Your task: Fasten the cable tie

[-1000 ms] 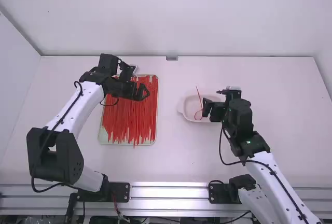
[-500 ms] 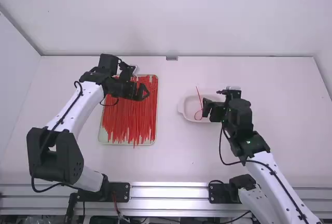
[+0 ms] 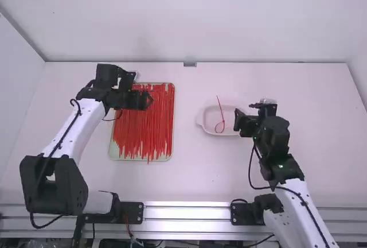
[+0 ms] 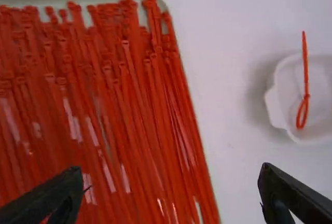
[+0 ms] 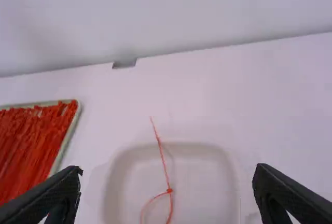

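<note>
A looped red cable tie (image 3: 219, 118) lies in a white dish (image 3: 207, 123), its tail sticking out over the far rim; the tie also shows in the left wrist view (image 4: 303, 99) and the right wrist view (image 5: 162, 182). A tray (image 3: 170, 155) holds dozens of loose red cable ties (image 3: 143, 124) (image 4: 104, 110). My left gripper (image 3: 144, 100) hovers open over the far part of the tray with nothing between its fingers. My right gripper (image 3: 238, 121) stands open just right of the dish, holding nothing.
The white table stretches bare to the right of the dish and in front of the tray. A small grey fitting (image 3: 190, 63) (image 5: 124, 64) sits at the table's far edge against the back wall.
My left gripper has drawn back to the left over the tray. My right gripper has backed away to the right from the dish, leaving the looped tie in it.
</note>
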`<state>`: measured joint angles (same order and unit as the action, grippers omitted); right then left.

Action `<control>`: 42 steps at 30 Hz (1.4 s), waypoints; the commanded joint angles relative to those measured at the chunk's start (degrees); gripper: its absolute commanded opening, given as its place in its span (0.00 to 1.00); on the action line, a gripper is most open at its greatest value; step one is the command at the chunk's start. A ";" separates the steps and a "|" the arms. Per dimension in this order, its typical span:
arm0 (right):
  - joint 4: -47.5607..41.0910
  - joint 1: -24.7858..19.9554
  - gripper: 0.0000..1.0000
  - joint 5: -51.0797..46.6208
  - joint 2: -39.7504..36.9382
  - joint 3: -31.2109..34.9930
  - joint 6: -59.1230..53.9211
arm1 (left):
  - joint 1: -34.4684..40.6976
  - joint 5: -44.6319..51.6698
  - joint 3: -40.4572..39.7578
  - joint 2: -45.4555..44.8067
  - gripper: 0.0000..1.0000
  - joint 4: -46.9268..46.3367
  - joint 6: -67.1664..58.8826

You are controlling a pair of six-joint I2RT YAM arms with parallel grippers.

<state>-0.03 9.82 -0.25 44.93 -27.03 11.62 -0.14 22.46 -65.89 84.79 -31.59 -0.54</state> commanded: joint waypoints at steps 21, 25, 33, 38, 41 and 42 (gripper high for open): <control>0.03 -9.82 0.40 0.25 -27.68 27.03 -11.62 | 0.14 -22.46 24.43 -25.61 0.46 23.62 0.54; 0.03 -9.82 0.31 0.25 -32.82 27.03 -11.62 | 0.14 -22.46 30.29 -31.47 0.36 29.49 0.54; 0.03 -9.82 0.18 0.25 -40.08 27.03 -11.62 | 0.14 -22.46 40.09 -41.27 0.19 31.59 0.54; 0.03 -9.82 0.11 0.25 -44.18 27.03 -11.62 | 0.14 -22.46 46.58 -47.76 0.08 31.59 0.54; 0.03 -9.82 0.08 0.25 -44.93 27.03 -11.62 | 0.14 -22.46 50.11 -51.29 0.01 31.59 0.54; 0.03 -9.82 0.06 0.25 -44.93 27.03 -11.62 | 0.14 -22.46 51.66 -52.84 0.00 31.59 0.54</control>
<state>0.40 -0.12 0.01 0.47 -0.60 -0.27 -0.14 0.30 -16.69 34.63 -0.12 0.03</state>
